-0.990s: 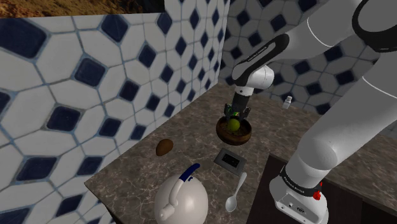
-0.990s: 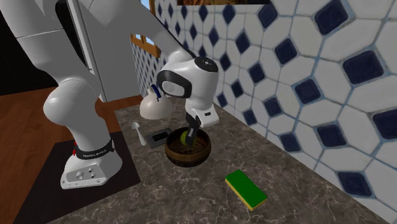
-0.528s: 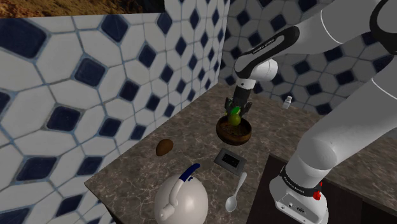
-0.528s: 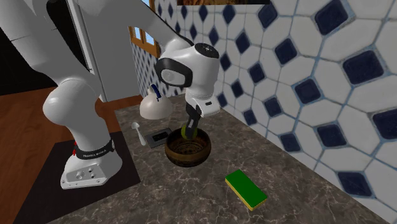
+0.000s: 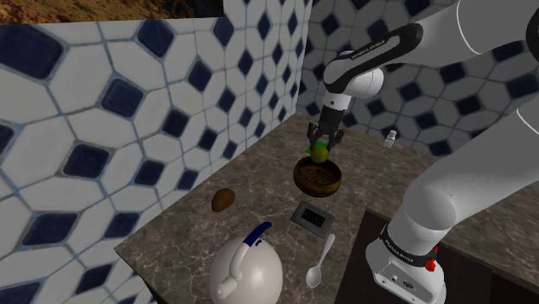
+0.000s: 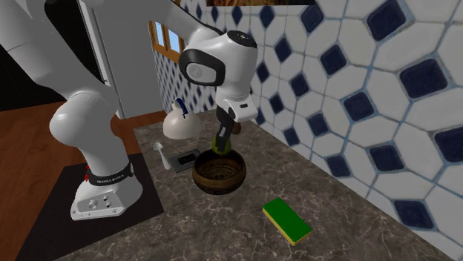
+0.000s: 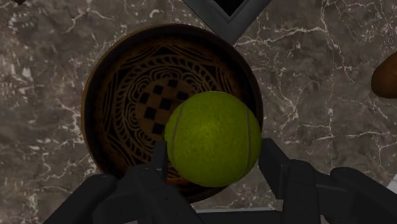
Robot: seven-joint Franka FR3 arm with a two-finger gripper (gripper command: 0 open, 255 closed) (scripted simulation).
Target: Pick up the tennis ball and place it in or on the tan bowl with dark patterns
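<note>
Kitchen corner, seen from my remote station: the black gripper [image 5: 321, 150] hangs over the dark marbled table [image 6: 335, 231] with its fingers [image 7: 280, 170] clamped on either side of the yellow-green tennis ball [image 7: 213, 139], which is held in the air above the brown bowl [image 5: 304, 175] rather than resting in it. In the wrist view I look past the ball into the bowl's patterned inside, a chequered centre ringed by dark scrollwork, with the ball overlapping the part of the rim nearest the gripper. The white arm comes down from above in the shoulder view, its wrist pointing almost straight down. Just beside the bowl, toward the stand, lies a small dark square tray [image 5: 313, 216], with a white spoon [image 5: 318, 266] and a white kettle [image 5: 246, 271] with a blue handle farther along. A brown rounded object [image 5: 223, 200] sits near the tiled wall. In the second exterior view a green sponge [image 6: 287, 221] lies well apart from the bowl, on its other side.
</note>
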